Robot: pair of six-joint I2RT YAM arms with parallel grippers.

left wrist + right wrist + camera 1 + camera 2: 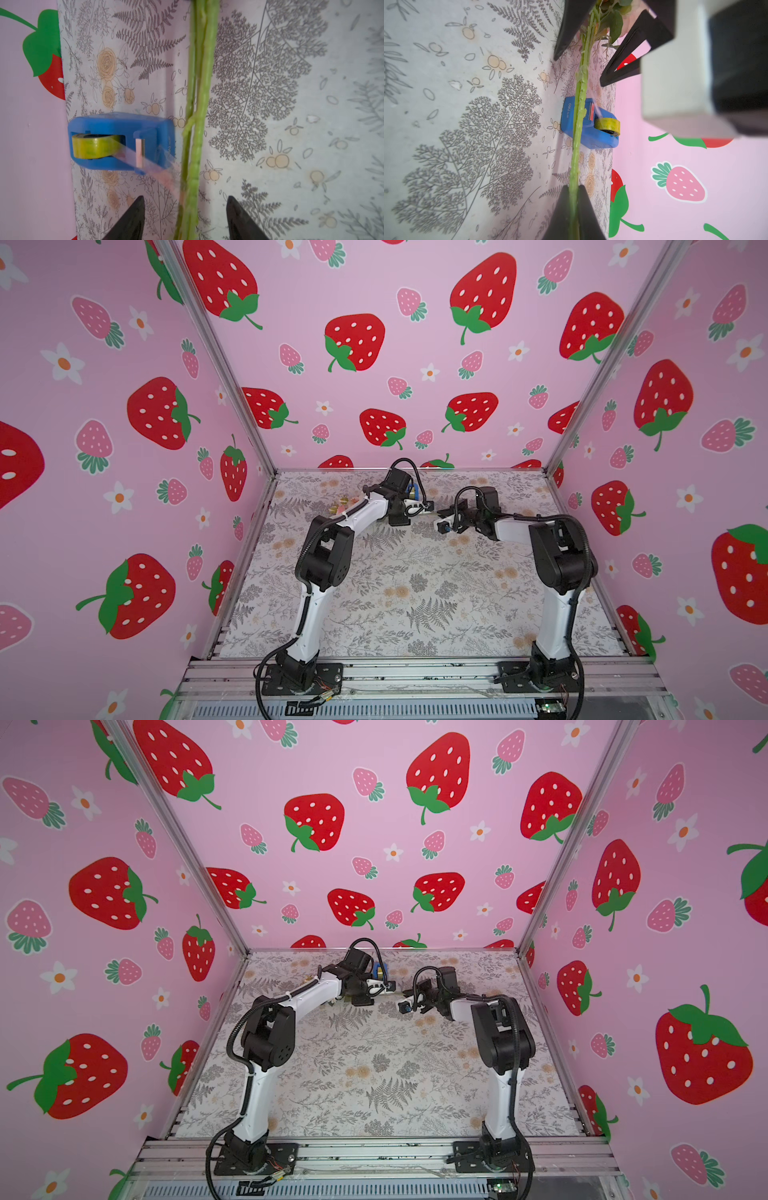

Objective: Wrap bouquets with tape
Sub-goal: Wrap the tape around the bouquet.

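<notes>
Bouquet point(200, 83) horizontal, axis left-right, flower end leftward.

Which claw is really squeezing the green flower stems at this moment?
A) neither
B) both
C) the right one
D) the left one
C: in its wrist view the right gripper has its jaws closed tight on the bouquet stems, while the left gripper has its jaws standing wide apart on either side of them.

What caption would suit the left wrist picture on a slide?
Open left gripper straddles the bouquet stems as tape stretches from its blue dispenser to them.
</notes>
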